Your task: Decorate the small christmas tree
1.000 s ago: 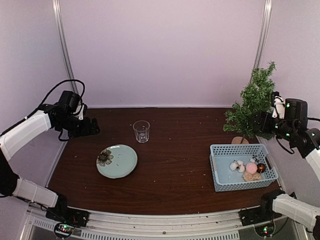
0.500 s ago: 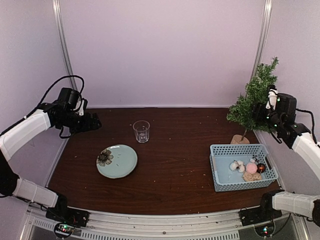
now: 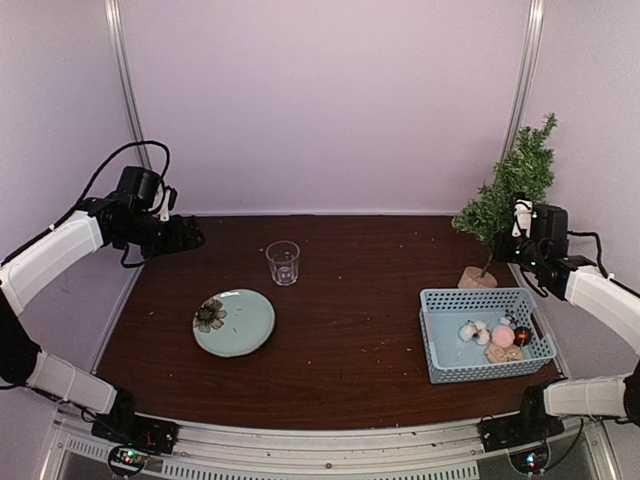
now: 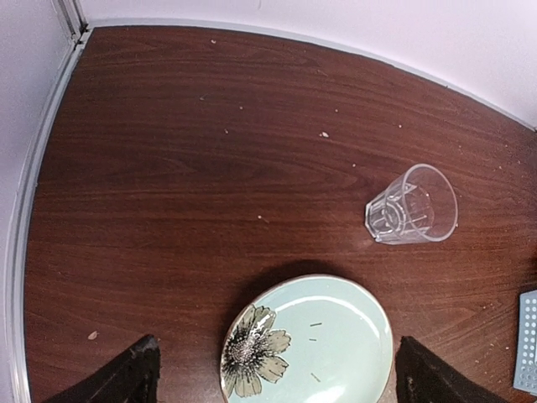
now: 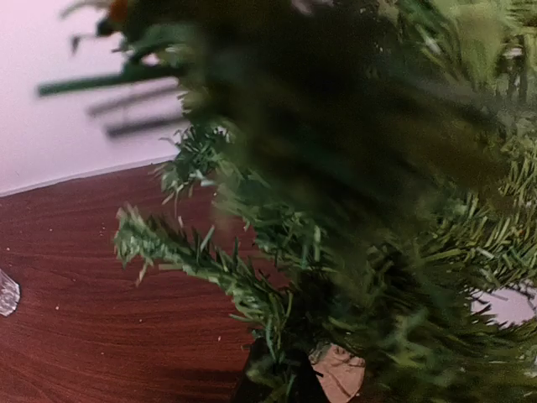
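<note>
The small christmas tree stands at the back right on its light-wood stump base and leans to the right. My right gripper is pushed into its lower branches from the right and is shut on the tree near the trunk. In the right wrist view blurred green branches fill the frame. One dark finger shows among them beside the base. My left gripper hangs open over the back left of the table. Its fingertips stand wide apart behind the plate.
A clear drinking glass stands mid-table, also seen as the glass. A pale green flower plate lies front left, the same plate. A blue basket holding several small ornaments sits just in front of the tree.
My right gripper has moved left into the tree's lower branches and shut there. The tree leans a little more to the right. The left arm rose slightly.
</note>
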